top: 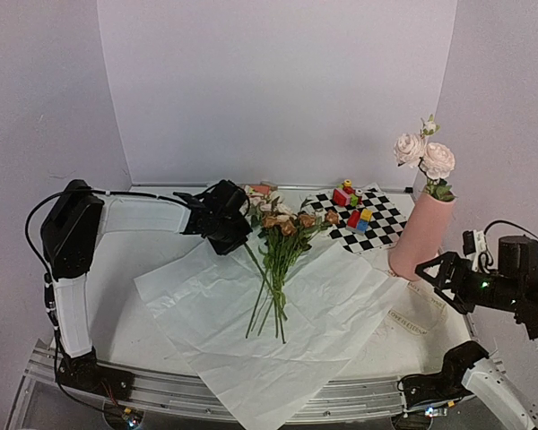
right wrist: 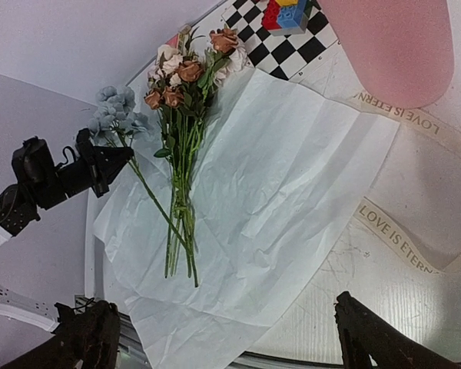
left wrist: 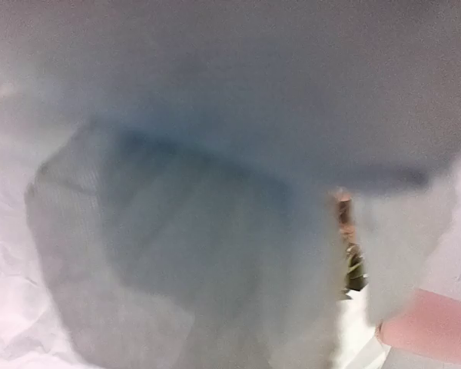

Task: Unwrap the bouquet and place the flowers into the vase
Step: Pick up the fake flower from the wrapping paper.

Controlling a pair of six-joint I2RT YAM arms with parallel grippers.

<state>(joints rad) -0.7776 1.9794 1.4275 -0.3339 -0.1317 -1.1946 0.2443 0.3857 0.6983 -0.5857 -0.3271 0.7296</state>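
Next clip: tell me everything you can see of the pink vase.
The vase is a tall, smooth, matte pink cylinder, slightly tapered, standing on the right side beside the checkered mat. Two pale roses with leaves stand in its mouth. A printed ribbon lies near its base. The open right hand sits close to the base, not gripping it.

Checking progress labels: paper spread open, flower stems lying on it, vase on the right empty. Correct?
Not quite. The vase is not empty: two pale pink roses already stand in it, as the top external view shows. The rest holds: the paper is spread open and the stems lie on it.
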